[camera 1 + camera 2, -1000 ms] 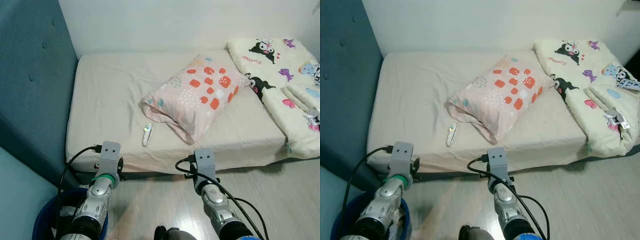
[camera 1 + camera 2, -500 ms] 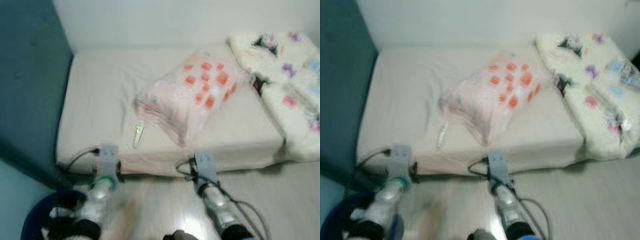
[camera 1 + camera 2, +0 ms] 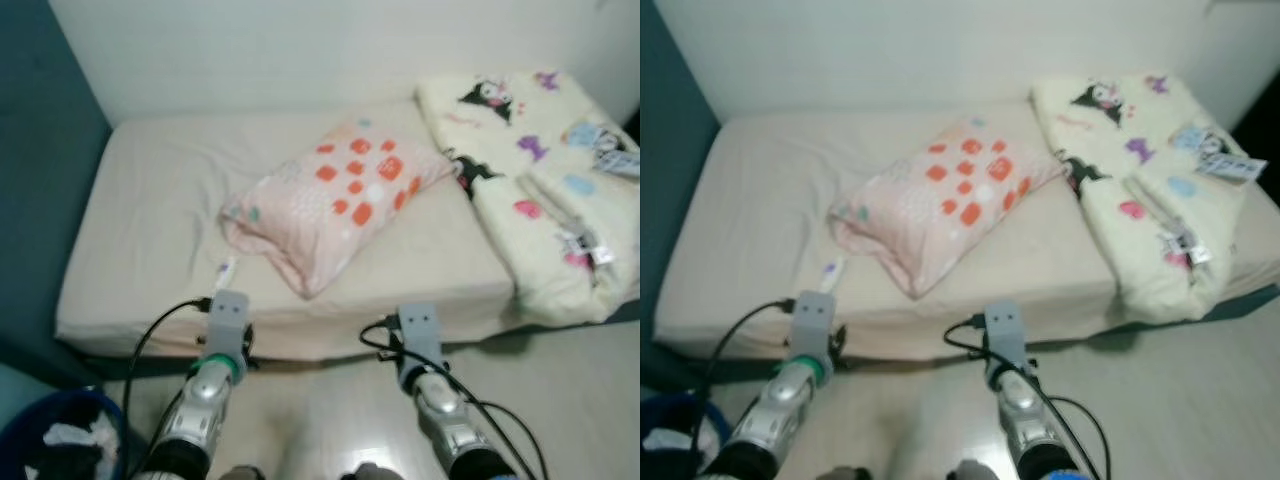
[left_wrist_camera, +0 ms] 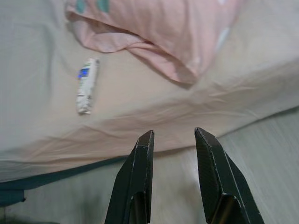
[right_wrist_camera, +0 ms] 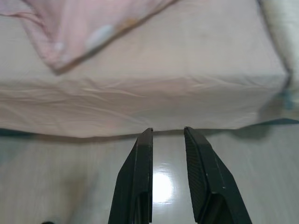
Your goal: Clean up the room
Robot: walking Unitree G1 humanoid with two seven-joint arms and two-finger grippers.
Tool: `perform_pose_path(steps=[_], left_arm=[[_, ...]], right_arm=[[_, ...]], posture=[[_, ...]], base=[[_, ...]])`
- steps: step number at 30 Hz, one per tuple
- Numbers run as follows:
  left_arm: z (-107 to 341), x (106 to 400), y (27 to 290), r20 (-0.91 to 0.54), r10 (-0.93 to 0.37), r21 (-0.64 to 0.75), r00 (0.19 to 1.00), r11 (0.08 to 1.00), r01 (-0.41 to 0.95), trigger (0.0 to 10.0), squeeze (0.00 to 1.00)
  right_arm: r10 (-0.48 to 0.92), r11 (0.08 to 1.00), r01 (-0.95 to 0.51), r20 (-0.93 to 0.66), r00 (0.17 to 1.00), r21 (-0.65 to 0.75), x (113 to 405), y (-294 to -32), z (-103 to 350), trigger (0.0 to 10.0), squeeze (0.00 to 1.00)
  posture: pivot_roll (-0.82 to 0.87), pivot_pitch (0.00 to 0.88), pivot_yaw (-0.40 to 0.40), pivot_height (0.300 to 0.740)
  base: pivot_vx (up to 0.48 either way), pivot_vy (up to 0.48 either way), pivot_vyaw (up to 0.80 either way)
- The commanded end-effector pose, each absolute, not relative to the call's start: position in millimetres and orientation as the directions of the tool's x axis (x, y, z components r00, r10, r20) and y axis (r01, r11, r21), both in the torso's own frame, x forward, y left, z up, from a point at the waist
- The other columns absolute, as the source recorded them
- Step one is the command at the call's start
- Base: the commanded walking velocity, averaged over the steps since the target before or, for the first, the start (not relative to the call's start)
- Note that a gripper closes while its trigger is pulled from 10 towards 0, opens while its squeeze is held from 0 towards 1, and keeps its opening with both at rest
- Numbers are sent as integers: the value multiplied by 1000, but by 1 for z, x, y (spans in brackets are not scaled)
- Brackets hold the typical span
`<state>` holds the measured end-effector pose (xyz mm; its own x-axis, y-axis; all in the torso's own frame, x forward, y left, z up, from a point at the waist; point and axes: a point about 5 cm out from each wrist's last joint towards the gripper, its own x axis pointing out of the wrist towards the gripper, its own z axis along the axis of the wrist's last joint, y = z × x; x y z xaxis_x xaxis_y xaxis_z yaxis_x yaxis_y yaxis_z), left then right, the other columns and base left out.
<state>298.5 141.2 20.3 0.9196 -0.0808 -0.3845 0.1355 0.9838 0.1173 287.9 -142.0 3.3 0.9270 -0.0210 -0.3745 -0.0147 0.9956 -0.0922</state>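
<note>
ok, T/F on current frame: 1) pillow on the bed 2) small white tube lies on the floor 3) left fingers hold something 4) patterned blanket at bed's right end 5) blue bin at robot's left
1) True: the pillow lies on the bed.
2) False: the white tube lies on the sheet beside the pillow.
3) False: the left gripper is open and empty, above the floor by the bed edge.
4) True: the blanket is there.
5) True: the blue bin stands at lower left.
</note>
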Motion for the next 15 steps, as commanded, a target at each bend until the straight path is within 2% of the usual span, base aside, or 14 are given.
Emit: perform_pose_path(steps=[1,5,15], left_arm=[[12,292,143,-424,-83,116,902,983,145,10000,0],[12,292,142,-421,-89,126,903,980,156,10000,0],[12,292,141,-406,-92,169,909,970,174,10000,0]], right_arm=[[-7,997,-26,-400,916,-77,282,-135,-3,10000,0],[-5,997,-28,-400,917,-78,282,-135,-3,10000,0],[-12,997,-21,-397,918,-79,282,-137,-3,10000,0]], posture=[[-7,57,9,740],[-7,53,10,740],[-12,41,15,740]], base=[[0,476,0],[0,477,0],[0,0,0]])
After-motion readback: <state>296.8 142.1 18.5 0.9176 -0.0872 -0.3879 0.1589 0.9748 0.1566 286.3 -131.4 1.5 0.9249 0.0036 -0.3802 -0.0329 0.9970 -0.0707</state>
